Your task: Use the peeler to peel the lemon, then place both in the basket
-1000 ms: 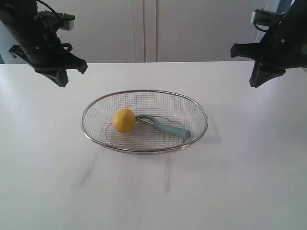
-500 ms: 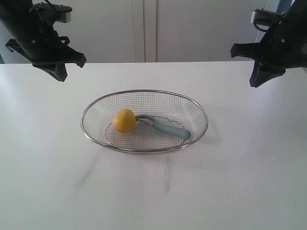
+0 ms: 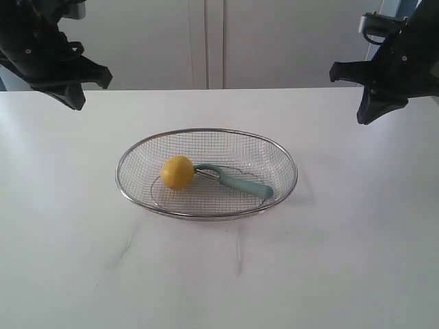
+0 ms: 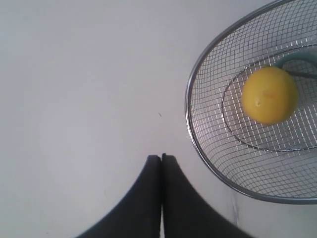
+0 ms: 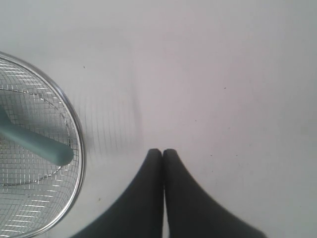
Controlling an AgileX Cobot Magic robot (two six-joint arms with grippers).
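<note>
At the middle of the white counter (image 3: 219,274) sits the basket (image 3: 206,129), a shallow oval of silver wire mesh with a shiny rim, and both of the task's things lie inside it. The lemon (image 3: 178,172) rests on the mesh floor toward the basket's left side, round and evenly yellow on the faces the cameras show. The peeler (image 3: 236,181) lies just to its right, its curved head up against the lemon, though whether the two actually touch is hard to tell. Its pale teal handle runs away to the right, ending close to the basket's right wall. Neither arm is near them. The left claw (image 4: 161,157) hangs above bare counter off the basket's left end, well apart from the rim, its dark jaws pressed together with nothing between them. The right claw (image 5: 163,151) hangs likewise over bare counter beyond the basket's right end — jaws closed flat against each other, empty. From the exterior view both arms show as dark shapes high at the upper corners, in front of pale cabinet doors (image 3: 206,41).
</note>
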